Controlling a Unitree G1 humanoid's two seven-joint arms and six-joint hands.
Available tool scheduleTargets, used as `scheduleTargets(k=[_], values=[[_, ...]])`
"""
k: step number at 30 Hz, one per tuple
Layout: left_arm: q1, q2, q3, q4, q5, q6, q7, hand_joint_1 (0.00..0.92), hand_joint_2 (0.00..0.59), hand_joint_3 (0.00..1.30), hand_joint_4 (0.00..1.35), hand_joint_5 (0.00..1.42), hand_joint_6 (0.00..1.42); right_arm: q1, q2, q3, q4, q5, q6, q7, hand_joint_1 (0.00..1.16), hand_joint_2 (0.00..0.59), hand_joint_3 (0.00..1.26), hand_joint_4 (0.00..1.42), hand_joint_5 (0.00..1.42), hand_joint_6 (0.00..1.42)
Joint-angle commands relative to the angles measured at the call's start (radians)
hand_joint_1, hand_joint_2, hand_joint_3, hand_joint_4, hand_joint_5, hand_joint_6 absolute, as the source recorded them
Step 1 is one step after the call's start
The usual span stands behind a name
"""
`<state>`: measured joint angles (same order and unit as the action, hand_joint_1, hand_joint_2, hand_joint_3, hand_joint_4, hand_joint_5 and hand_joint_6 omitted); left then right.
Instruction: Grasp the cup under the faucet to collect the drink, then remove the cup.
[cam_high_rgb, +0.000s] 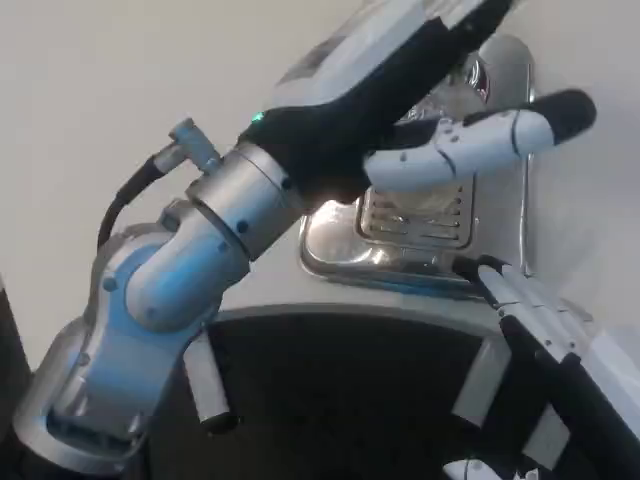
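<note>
My left forearm (230, 210) crosses the picture from lower left to upper right. Its hand (420, 70) is raised in front of the chrome drink dispenser (505, 70), with one white, black-tipped finger (480, 140) sticking out to the right above the drip grille (415, 220). The hand covers part of the space under the faucet, and I cannot tell whether the hand holds anything. My right hand (540, 320) lies low at the right with nothing in it, its fingertips (490, 272) at the front edge of the chrome drip tray (340, 255).
The dispenser's upright chrome back (520, 200) rises behind the tray on the white table (100, 100). My dark torso (340, 400) fills the bottom of the picture. White table surface lies to the left of the tray.
</note>
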<state>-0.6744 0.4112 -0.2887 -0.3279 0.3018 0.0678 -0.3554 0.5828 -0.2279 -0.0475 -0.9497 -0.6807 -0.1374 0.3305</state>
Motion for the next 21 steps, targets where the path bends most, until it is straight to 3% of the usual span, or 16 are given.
scheduleTargets(k=[1, 21], values=[[0.016, 0.026, -0.045, 0.007, 0.093, 0.001, -0.053, 0.0, 0.183, 0.0, 0.0, 0.0, 0.0, 0.013, 0.007, 0.0, -0.006, 0.002, 0.007, -0.008, 0.5, 0.319, 0.04, 0.0, 0.04, 0.06], [0.066, 0.039, -0.061, -0.01, 0.365, -0.064, -0.036, 0.0, 0.196, 0.0, 0.0, 0.0, 0.0, 0.019, 0.02, 0.02, -0.012, -0.011, 0.02, -0.004, 0.47, 0.332, 0.04, 0.0, 0.04, 0.08]])
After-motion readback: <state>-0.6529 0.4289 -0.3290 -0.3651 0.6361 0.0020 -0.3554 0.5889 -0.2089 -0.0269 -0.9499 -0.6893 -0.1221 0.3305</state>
